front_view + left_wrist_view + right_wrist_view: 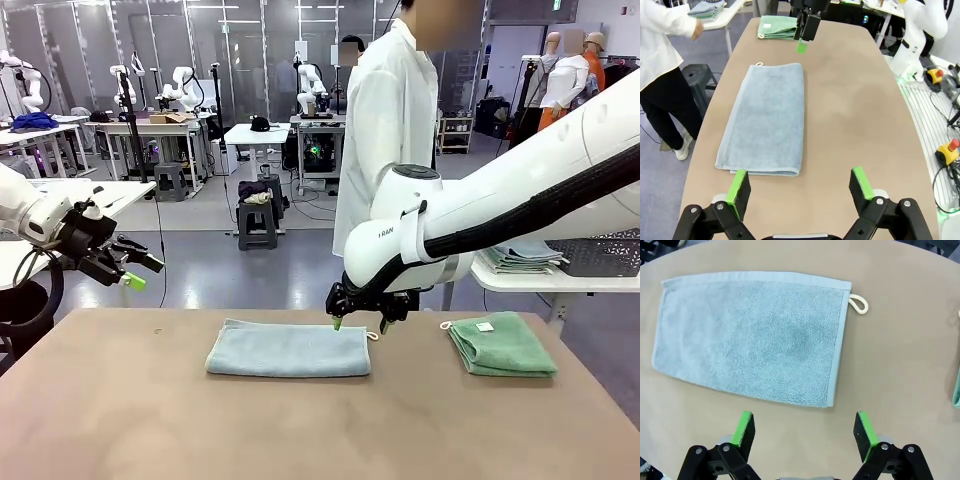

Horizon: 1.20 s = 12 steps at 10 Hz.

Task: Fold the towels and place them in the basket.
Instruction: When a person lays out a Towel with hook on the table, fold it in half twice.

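The soft pale grey-blue terry towel [289,351] lies flat mid-table, the folded mint green towel [503,344] at its three o'clock. Right gripper [360,322] hovers wide open, empty; left gripper [128,268] too. A shallow pinch might grab one layer, unfolding it

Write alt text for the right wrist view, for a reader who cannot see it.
A pale grey-blue towel, folded flat with a cream hanging loop at one corner, lies on a tan table. The right end effector hovers open above the table just short of the towel's near edge, holding nothing. A sliver of green towel shows at the frame's side.
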Tool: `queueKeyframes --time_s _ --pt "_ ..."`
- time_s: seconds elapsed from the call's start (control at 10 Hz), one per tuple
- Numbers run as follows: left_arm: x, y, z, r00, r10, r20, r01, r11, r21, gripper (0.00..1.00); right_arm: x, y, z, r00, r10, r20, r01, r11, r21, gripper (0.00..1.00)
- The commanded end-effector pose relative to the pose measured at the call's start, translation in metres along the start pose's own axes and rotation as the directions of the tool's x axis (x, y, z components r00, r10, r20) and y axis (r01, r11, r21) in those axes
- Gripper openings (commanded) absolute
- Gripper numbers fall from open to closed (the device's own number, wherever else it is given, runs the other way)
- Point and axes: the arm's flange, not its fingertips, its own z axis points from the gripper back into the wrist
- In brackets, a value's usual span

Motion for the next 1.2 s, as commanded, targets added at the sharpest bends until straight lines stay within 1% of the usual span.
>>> queueKeyframes --time_s 0.0,0.1,0.2,0.3,0.5,0.7,1.1 --pt "0.000 -0.003 -0.002 1.000 0.001 0.001 -0.001 1.000 -0.003 1.00 0.006 0.003 -0.006 0.997 -0.075 -0.012 0.074 0.994 -0.076 1.00" --pt "0.000 -0.003 -0.002 1.000 0.001 0.001 -0.001 1.000 -0.003 1.00 0.013 0.004 -0.020 0.994 -0.111 -0.002 0.110 0.983 -0.144 1.00" --pt "0.000 -0.003 -0.002 1.000 0.001 0.001 -0.001 1.000 -0.003 1.00 0.016 0.005 -0.032 0.994 -0.102 -0.026 0.098 0.986 -0.137 1.00" --pt "0.000 -0.003 -0.002 1.000 0.001 0.001 -0.001 1.000 -0.003 1.00 0.018 0.004 -0.041 0.994 -0.110 -0.015 0.106 0.980 -0.170 1.00" --pt "0.000 -0.003 -0.002 1.000 0.001 0.001 -0.001 1.000 -0.003 1.00 0.021 0.006 -0.062 0.992 -0.119 -0.029 0.112 0.980 -0.165 1.00" --pt "0.000 -0.003 -0.002 1.000 0.001 0.001 -0.001 1.000 -0.003 1.00 0.025 0.010 -0.078 0.991 -0.133 -0.024 0.127 0.979 -0.160 1.00" --pt "0.000 -0.003 -0.002 1.000 0.001 0.001 -0.001 1.000 -0.003 1.00 0.037 0.001 -0.093 0.985 -0.162 -0.052 0.154 0.980 -0.126 1.00"
